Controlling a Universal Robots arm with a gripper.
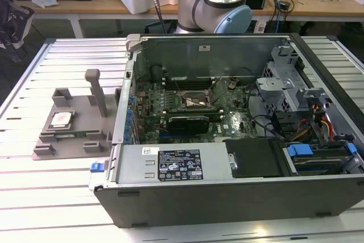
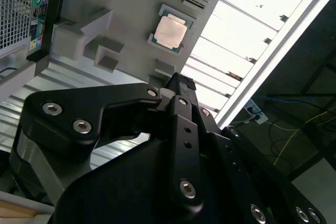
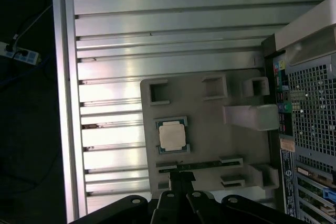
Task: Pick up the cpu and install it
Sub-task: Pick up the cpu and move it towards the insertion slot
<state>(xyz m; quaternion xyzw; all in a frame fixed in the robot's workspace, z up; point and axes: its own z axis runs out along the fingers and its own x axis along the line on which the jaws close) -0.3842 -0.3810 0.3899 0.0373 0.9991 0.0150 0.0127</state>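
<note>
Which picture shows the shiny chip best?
The first wrist view: it looks straight down on the cpu, square in its grey holder. The second wrist view shows it slanted; it sits small at the exterior view's left.

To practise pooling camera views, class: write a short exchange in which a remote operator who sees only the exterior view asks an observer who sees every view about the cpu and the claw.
Operator: In the exterior view the cpu lies on the grey fixture beside the open case. Where is the claw?
Observer: In the second wrist view the claw points at the fixture, its tip apart from the cpu.
Operator: Is it carrying anything?
Observer: No. In the first wrist view the claw is shut and holds nothing.
</note>
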